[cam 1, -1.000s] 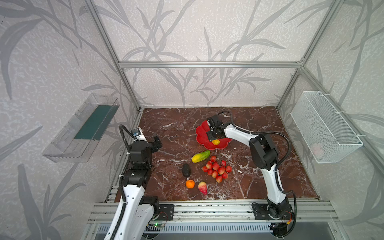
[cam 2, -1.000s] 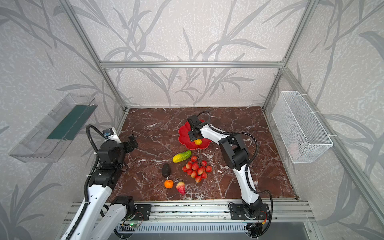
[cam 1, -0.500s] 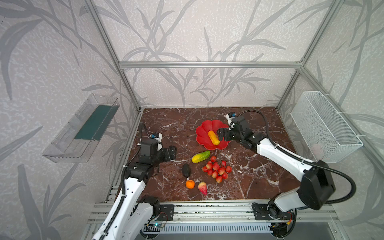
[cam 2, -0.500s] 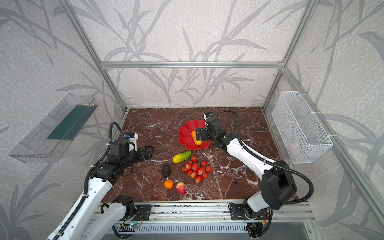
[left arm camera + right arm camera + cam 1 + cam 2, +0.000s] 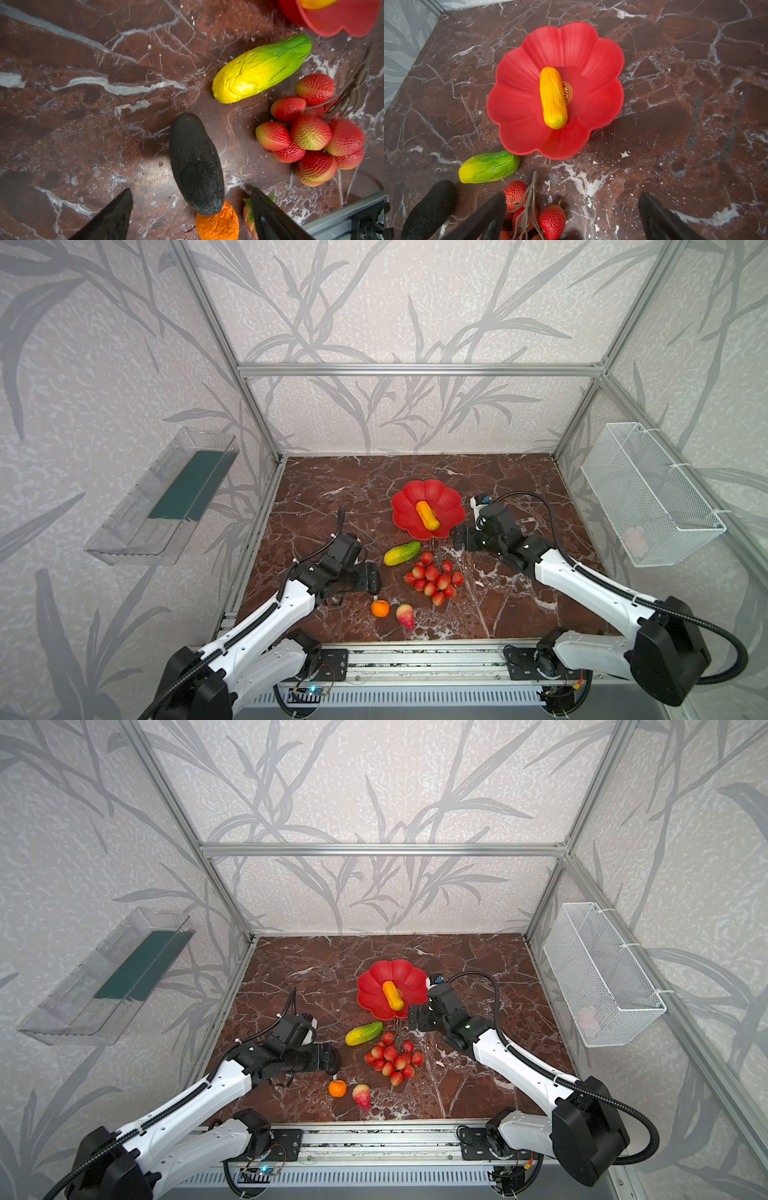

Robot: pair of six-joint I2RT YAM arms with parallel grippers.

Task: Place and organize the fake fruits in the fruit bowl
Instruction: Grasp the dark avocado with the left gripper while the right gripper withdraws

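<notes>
Now resting in the fruit bowl (image 5: 405, 506), near the middle of the table (image 5: 332, 481): yellow-orange oblong (image 5: 427, 515), laid across the gold emblem (image 5: 568, 93) and no longer under the right gripper (image 5: 571, 195). Drawn back within the last second from over the bowl to just beside its right-front rim, jaws spread wide, nothing between them. Marks one fruit delivered and five left on the marble; by judgement, an early stage of the task. Meanwhile brought in from the left edge of the table: left gripper (image 5: 191, 191), jaws apart, straddling one end of the dark avocado (image 5: 195, 164) without visible contact on either side. Avocado partly hidden beneath that gripper in both top views, hence shown clearly only in the wrist views. Probable step in hand, as a judgement: closing on the avocado for a lift to the bowl. At the avocado's end toward the front edge: small orange (image 5: 380, 608), touching or nearly so, with pink-red peach (image 5: 405, 615) just beside it. Between avocado and bowl: yellow-green mango (image 5: 402, 553), green end just beside the bowl's front rim. Toward the right edge from the avocado, apart from it: cluster of red berries (image 5: 432, 578), stem ends reaching near the open right gripper.
</notes>
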